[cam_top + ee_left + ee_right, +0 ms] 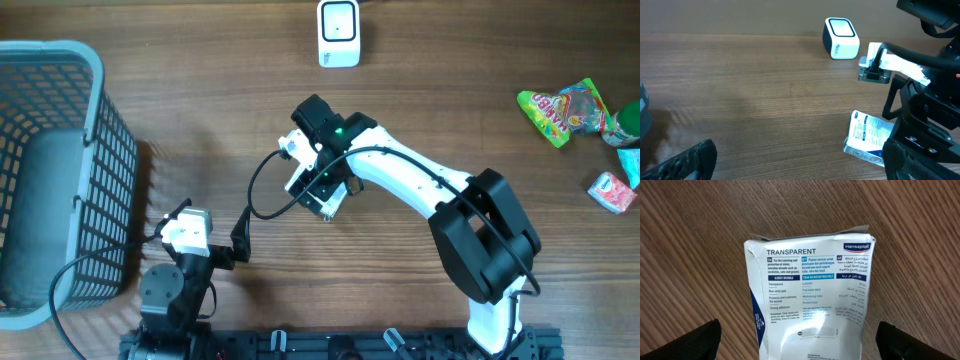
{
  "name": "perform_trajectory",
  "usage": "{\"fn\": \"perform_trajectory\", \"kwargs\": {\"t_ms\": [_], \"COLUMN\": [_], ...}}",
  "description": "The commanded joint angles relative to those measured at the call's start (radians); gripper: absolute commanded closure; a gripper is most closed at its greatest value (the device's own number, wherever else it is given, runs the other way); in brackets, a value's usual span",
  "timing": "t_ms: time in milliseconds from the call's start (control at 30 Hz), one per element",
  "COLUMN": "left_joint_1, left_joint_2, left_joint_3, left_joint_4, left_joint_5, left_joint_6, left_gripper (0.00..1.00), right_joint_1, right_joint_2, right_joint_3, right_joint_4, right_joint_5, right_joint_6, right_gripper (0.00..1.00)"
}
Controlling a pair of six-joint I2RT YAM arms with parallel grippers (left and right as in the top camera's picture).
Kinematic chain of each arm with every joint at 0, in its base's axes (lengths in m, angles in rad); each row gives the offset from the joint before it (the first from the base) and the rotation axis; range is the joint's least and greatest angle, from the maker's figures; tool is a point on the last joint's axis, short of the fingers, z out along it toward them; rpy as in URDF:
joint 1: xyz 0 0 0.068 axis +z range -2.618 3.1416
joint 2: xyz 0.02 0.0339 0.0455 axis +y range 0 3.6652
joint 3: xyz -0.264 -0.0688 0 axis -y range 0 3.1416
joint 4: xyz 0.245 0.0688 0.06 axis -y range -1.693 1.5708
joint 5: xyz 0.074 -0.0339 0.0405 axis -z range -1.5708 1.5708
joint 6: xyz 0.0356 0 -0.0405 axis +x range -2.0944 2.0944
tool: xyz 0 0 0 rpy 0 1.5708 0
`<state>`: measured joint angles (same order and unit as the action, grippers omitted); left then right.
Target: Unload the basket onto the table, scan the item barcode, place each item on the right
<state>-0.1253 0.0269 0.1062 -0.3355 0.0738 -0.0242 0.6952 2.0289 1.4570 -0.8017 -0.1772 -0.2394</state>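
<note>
Your pack of plasters lies flat on the table, printed face up, directly under the right gripper. That gripper stands wide, a finger on either side of the pack and touching nothing. The left gripper is also wide and empty, well apart near the basket. No barcode shows on this face. Expect a light, thin carton that is smooth and easy to crush or skid. Pinch it gently across its long edges near the middle, leaving the faces clear for the scanner.
</note>
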Motion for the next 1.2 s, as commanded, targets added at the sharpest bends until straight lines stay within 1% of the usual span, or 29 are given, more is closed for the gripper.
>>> {"fn": "perform_trajectory", "kwargs": {"t_ms": [0, 100, 167, 300, 500, 733, 800, 867, 900, 967, 1033, 1067, 1100, 1167], "left_joint_1": [-0.004, -0.004, -0.004, -0.004, -0.004, -0.004, -0.004, -0.004, -0.004, -0.004, -0.004, -0.004, -0.004, -0.004], "left_joint_2": [-0.005, -0.005, -0.005, -0.005, -0.005, -0.005, -0.005, -0.005, -0.005, -0.005, -0.005, -0.005, -0.005, -0.005], "left_joint_3": [-0.004, -0.004, -0.004, -0.004, -0.004, -0.004, -0.004, -0.004, -0.004, -0.004, -0.004, -0.004, -0.004, -0.004], "left_joint_4": [0.004, 0.004, 0.004, 0.004, 0.004, 0.004, 0.004, 0.004, 0.004, 0.004, 0.004, 0.004, 0.004, 0.004], "left_joint_5": [0.008, 0.008, 0.008, 0.008, 0.008, 0.008, 0.008, 0.008, 0.008, 0.008, 0.008, 0.008, 0.008, 0.008], "left_joint_6": [-0.01, -0.01, -0.01, -0.01, -0.01, -0.01, -0.01, -0.01, -0.01, -0.01, -0.01, -0.01, -0.01, -0.01], "left_gripper": [0.0, 0.0, 0.0, 0.0, 0.0, 0.0, 0.0, 0.0, 0.0, 0.0, 0.0, 0.0, 0.0, 0.0], "right_joint_1": [-0.002, -0.002, -0.002, 0.006, 0.032, 0.031, 0.031, 0.031, 0.031, 0.029, 0.012, -0.001, -0.018, -0.055], "right_joint_2": [-0.005, -0.005, -0.005, -0.004, -0.003, 0.119, 0.122, 0.122, 0.122, 0.12, 0.106, 0.092, 0.076, 0.048], "right_joint_3": [-0.01, -0.01, -0.03, -0.133, -0.137, -0.137, -0.137, -0.137, -0.137, -0.129, -0.076, -0.042, 0.005, 0.106], "right_joint_4": [0.013, 0.016, 0.026, 0.092, 0.095, 0.136, 0.147, 0.156, 0.155, 0.142, 0.069, 0.031, -0.022, -0.129], "right_joint_5": [0.034, 0.122, 0.121, 0.06, 0.047, 0.066, 0.066, 0.066, 0.069, 0.12, 0.118, 0.102, 0.054, -0.094], "right_joint_6": [0.007, 0.009, 0.01, 0.006, 0.004, 0.004, 0.007, 0.014, 0.015, 0.059, 0.085, 0.09, 0.09, 0.089], "right_gripper": [0.01, 0.0, 0.0, 0.0, 0.0, 0.02, 0.11, 0.26, 0.31, 0.33, 0.35, 0.38, 0.41, 0.42]}}
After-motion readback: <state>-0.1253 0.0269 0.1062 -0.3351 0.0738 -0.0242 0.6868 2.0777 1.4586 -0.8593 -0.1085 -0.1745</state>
